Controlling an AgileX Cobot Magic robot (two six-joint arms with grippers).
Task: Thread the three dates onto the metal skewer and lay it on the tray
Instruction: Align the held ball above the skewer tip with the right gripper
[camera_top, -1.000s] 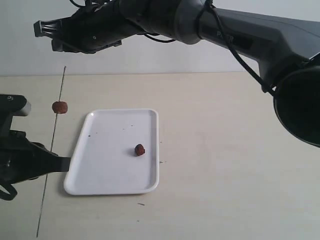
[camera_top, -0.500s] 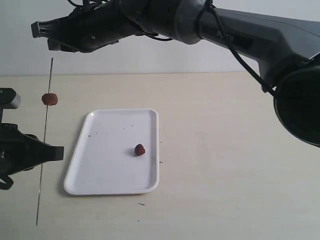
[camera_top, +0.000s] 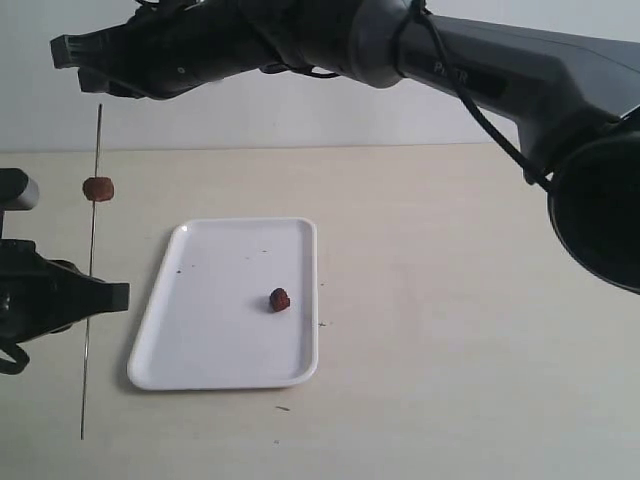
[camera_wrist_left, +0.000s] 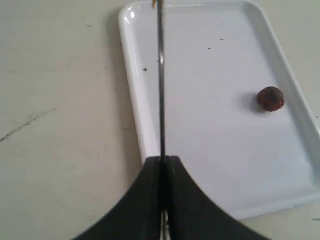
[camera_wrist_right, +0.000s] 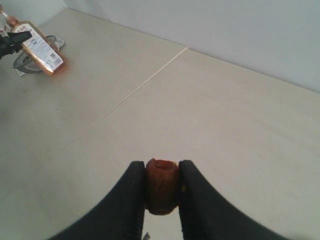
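Observation:
My left gripper (camera_top: 110, 296) is shut on the thin metal skewer (camera_top: 91, 270), which stands nearly upright at the far left. One date (camera_top: 98, 188) is threaded on its upper part. In the left wrist view the skewer (camera_wrist_left: 161, 80) runs out from the closed fingers (camera_wrist_left: 162, 165) over the white tray (camera_wrist_left: 210, 30). A second date (camera_top: 280, 299) lies loose on the tray (camera_top: 200, 350), also seen as the date (camera_wrist_left: 270, 98). My right gripper (camera_wrist_right: 162, 172) is shut on a third date (camera_wrist_right: 161, 186). It hovers high at the upper left (camera_top: 70, 55), above the skewer's tip.
An orange bottle with a white label (camera_wrist_right: 39, 46) lies on the surface far off in the right wrist view. The right arm (camera_top: 480, 70) spans the top of the exterior view. Pale tabletop (camera_top: 450, 300) stretches right of the tray.
The skewer with its date has risen and shifted left, now more upright. My right gripper has drifted left and slightly up with the date in it.

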